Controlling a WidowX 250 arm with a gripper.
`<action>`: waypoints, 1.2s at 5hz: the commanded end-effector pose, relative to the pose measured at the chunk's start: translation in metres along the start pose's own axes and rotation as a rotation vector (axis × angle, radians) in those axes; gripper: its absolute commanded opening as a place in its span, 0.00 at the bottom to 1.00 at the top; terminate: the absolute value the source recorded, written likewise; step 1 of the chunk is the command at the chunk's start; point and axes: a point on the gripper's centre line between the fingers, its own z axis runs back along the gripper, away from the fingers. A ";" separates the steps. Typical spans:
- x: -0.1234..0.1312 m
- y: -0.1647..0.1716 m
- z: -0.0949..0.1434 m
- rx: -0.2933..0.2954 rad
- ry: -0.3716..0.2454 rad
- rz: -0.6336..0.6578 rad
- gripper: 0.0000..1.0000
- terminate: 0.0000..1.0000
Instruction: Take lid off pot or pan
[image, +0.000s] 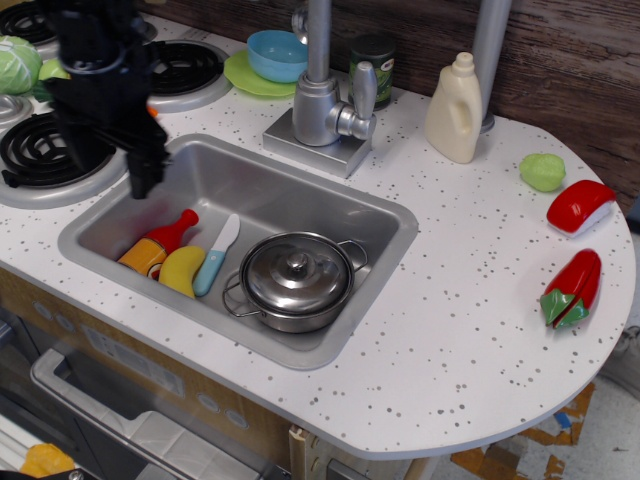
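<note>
The steel pot (262, 312) stands in the sink (392, 232), at its front right, with wire loop handles at both sides. The domed steel lid (270, 285) sits shut on the pot, its round knob (298, 265) at the centre. My black gripper (145, 178) hangs over the sink's back left corner, up and to the left of the pot and well apart from it. Its fingers point down and appear as one dark shape, but they are open. Nothing shows between them.
A red and yellow toy bottle (160, 243), a banana (182, 270) and a toy knife (217, 255) lie in the sink left of the pot. The faucet (325, 95) stands behind the sink. A blue bowl (277, 55), a white bottle (455, 110) and stove burners (40, 150) surround it.
</note>
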 end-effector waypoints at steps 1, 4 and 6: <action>0.035 -0.042 0.025 0.021 -0.123 0.006 1.00 0.00; 0.045 -0.101 0.000 -0.069 -0.066 -0.021 1.00 0.00; 0.037 -0.128 -0.028 -0.092 -0.057 -0.008 1.00 0.00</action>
